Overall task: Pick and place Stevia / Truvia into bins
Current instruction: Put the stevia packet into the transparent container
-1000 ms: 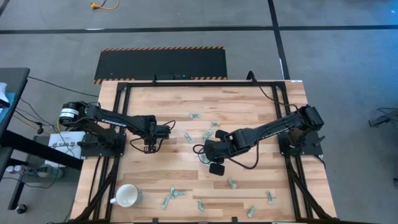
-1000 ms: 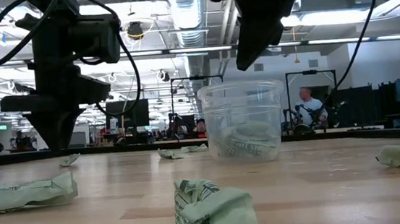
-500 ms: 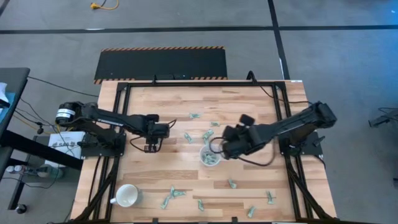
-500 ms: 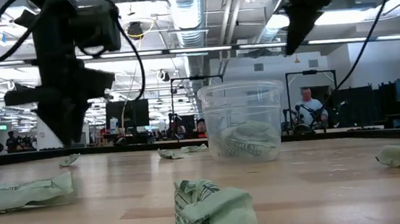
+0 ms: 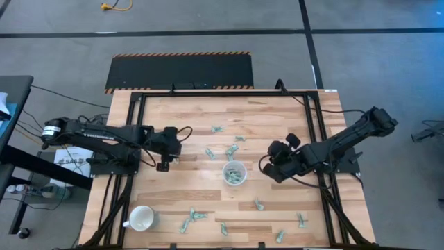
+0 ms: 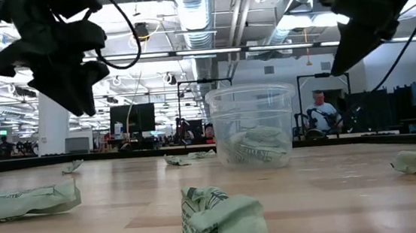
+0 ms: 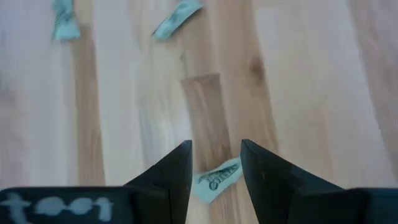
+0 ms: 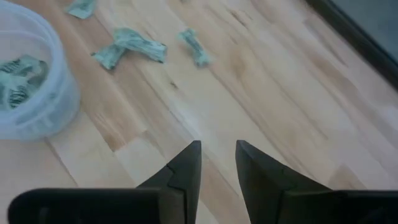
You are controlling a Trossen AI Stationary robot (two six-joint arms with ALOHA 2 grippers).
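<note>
Clear cup (image 5: 234, 173) sits near the middle of the wooden table (image 5: 187, 191), upright, with a few green sachets (image 6: 260, 147) inside.

Right gripper (image 5: 276, 158) hangs at 3 o'clock from the cup, near it but apart, above the table. Its fingers (image 8: 186, 168) show a narrow gap with nothing between them, only bare wood beyond. In the right wrist view the cup (image 8: 28, 87) is off to one side, with three loose sachets (image 8: 130, 46) past it.

Left gripper (image 5: 165, 150) is at 9 o'clock from the cup, well apart. Its fingers (image 7: 177, 171) stand narrowly parted and empty; one sachet (image 7: 217, 180) lies on the wood in the gap between them, lower than the tips, not gripped.

More sachets are scattered: a cluster at 12 o'clock of the cup (image 5: 230, 148), one at 10 o'clock (image 5: 209, 153), a row along the near table edge at 5 to 7 o'clock (image 5: 193, 218). A white mug (image 5: 141, 219) stands at 8 o'clock from the cup, near the table corner.

In the low view a crumpled sachet (image 6: 221, 219) lies in front of the cup, another at far left (image 6: 27, 202).
</note>
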